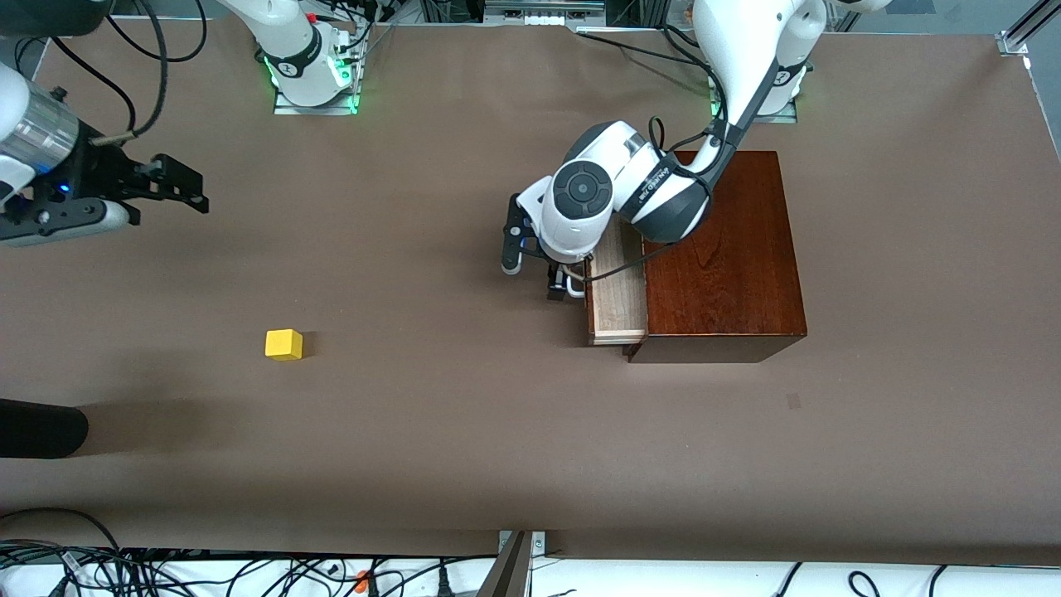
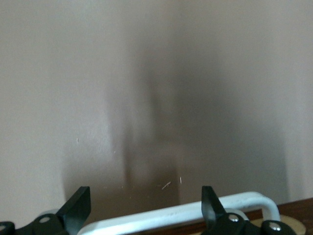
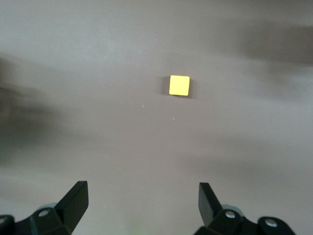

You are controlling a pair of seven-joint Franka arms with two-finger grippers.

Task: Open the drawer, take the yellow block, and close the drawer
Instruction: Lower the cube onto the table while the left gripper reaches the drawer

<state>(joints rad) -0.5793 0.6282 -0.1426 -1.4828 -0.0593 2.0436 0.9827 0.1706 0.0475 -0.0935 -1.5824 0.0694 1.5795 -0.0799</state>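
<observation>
Brown paper covers the table (image 1: 464, 431) in the front view. The box (image 1: 729, 265) sits toward the left arm's end, its drawer (image 1: 617, 294) pulled partway out and showing pale wood inside. The left gripper (image 1: 557, 282) is at the drawer's front, low by the handle. The block (image 1: 283, 344) lies on the bare table toward the right arm's end, well apart from the box and nearer the camera than it. The right gripper (image 1: 178, 186) hangs in the air over the table at that end, fingers spread and holding nothing.

From the left wrist, the fingers (image 2: 78, 208) stand wide apart, both on the same side of the white handle (image 2: 195, 210); the bar runs past them and they are not closed on it.

From the right wrist, that claw (image 3: 142, 203) is released, and the block (image 3: 179, 85) sits alone on the table below it, clear of both fingers.

Judging by this, the block is already out and set down, so opening and taking look done. What is left is closing: the drawer is open, and the left gripper seems placed to push it in.
</observation>
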